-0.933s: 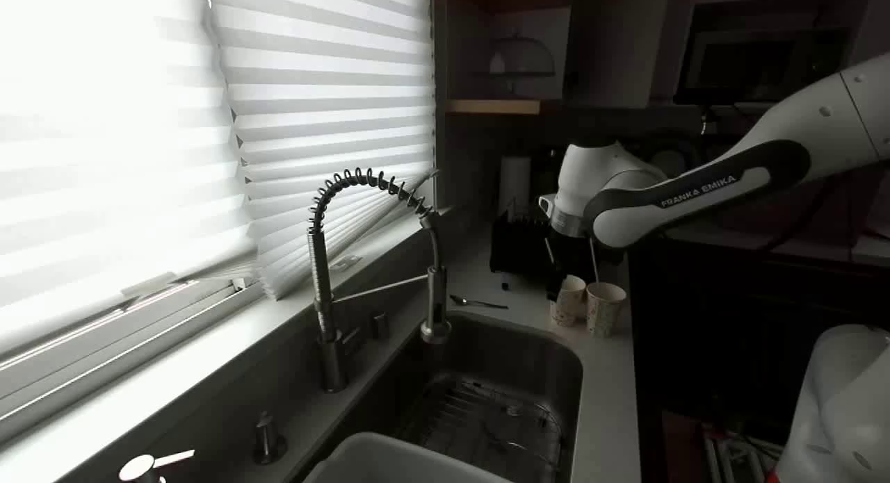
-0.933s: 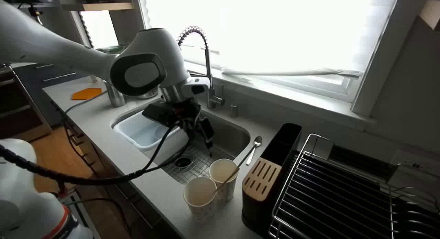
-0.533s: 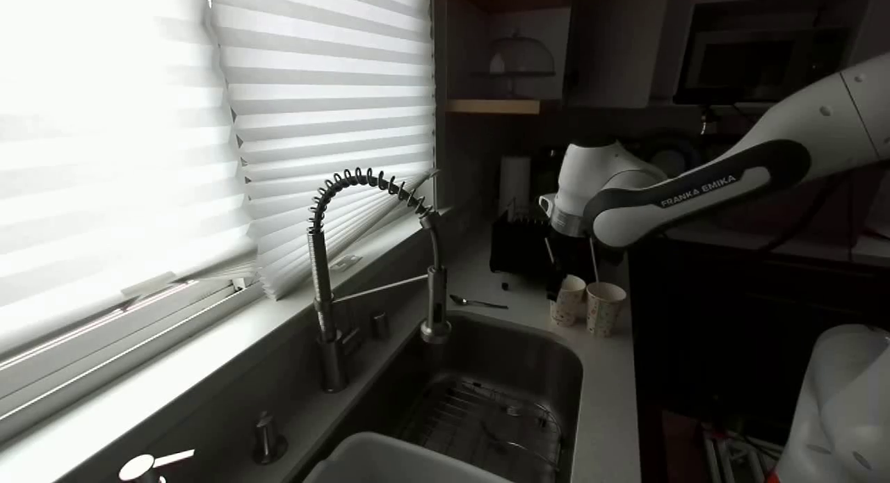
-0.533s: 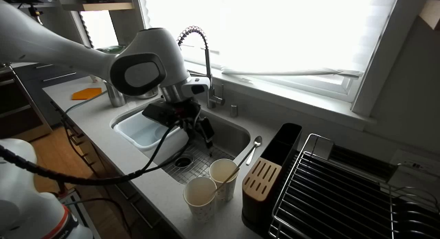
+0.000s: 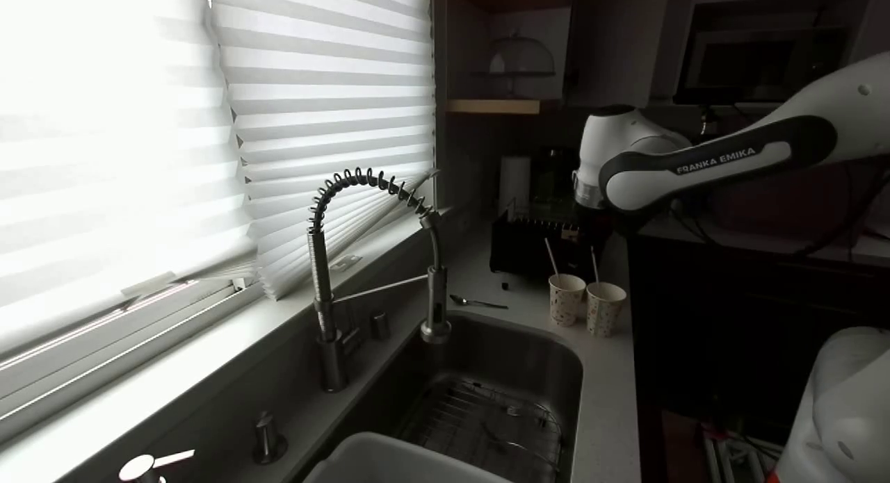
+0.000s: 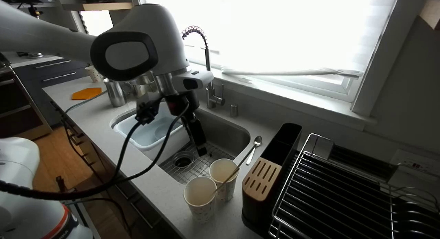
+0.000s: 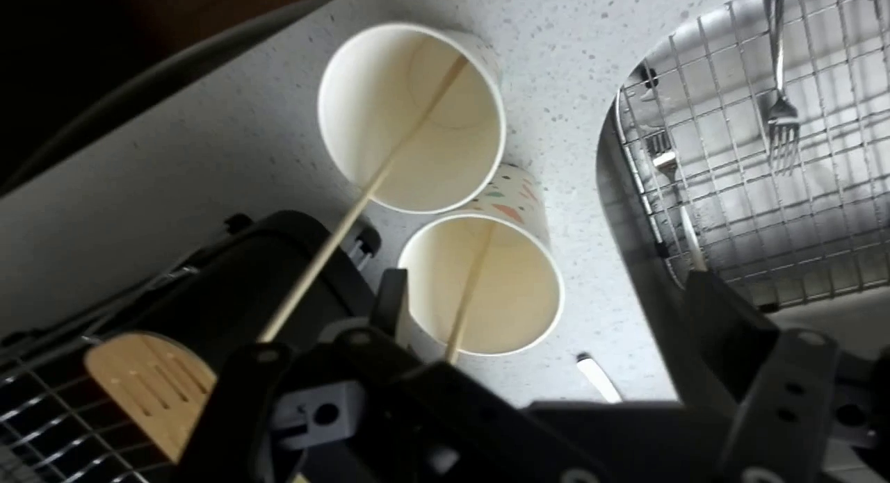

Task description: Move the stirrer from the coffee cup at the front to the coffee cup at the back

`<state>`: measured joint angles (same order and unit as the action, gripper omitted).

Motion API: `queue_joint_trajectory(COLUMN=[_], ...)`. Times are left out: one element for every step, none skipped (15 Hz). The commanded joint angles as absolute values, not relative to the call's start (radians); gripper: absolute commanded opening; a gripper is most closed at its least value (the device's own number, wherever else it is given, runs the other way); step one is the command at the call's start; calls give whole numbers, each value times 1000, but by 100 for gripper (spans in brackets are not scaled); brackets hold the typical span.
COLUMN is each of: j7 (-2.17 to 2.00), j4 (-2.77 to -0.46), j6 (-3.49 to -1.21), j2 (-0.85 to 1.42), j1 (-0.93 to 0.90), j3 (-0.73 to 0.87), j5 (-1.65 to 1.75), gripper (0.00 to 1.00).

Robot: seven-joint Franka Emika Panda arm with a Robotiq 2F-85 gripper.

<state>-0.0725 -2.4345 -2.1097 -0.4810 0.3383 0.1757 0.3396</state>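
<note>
Two speckled paper coffee cups stand side by side on the counter. The one near the counter's outer edge [image 7: 480,45] leans no way; the cup by the spoon [image 7: 518,191] touches or nearly touches it. Which is front or back I cannot tell. Each has a thin pale stirrer in it: one stirrer [image 7: 316,263] crosses the outer cup's rim, a second stirrer [image 7: 468,291] leans in the other cup, its upper end hidden behind my finger linkage. My gripper [image 7: 546,295] stands wide open above, holding nothing. Its left fingertip overlaps the cup by the spoon; the right one is over the sink.
A steel sink with a wire grid [image 7: 723,121] holds forks and a white basin [image 6: 137,142]. Beside the cups stand a black cutlery holder with a wooden top [image 6: 261,184] and a wire dish rack [image 6: 312,170]. A spoon [image 6: 254,149] lies near the sink; the spring faucet [image 5: 320,274] rises behind.
My arm has risen and drawn back, and the wrist has turned, within the last half second. The cups and stirrers look unmoved; both stirrers are now uncovered in an exterior view.
</note>
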Motion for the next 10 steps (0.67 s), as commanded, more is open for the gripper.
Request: queue_joint_trajectory(j7=[-178, -195, -208, -218, -235, -239, -251, -258, -268, -281], j4=[-2449, -2453, -2460, -2470, -2477, -2484, -2492, -2498, -2505, -2512], j6=[-2086, -2089, -2104, -2131, -2151, -2177, -2208, -2232, -2260, -2284], j2=[-527, -536, -546, -556, -560, -566, -567, -569, -568, -567], j1=[407, 424, 440, 456, 473, 483, 497, 505, 518, 528], j3=[194, 199, 205, 212, 214, 221, 222, 224, 222, 222], j5=[379, 385, 393, 408, 426, 438, 459, 470, 487, 495], gripper=[100, 100, 100, 100, 100, 100, 100, 100, 100, 100])
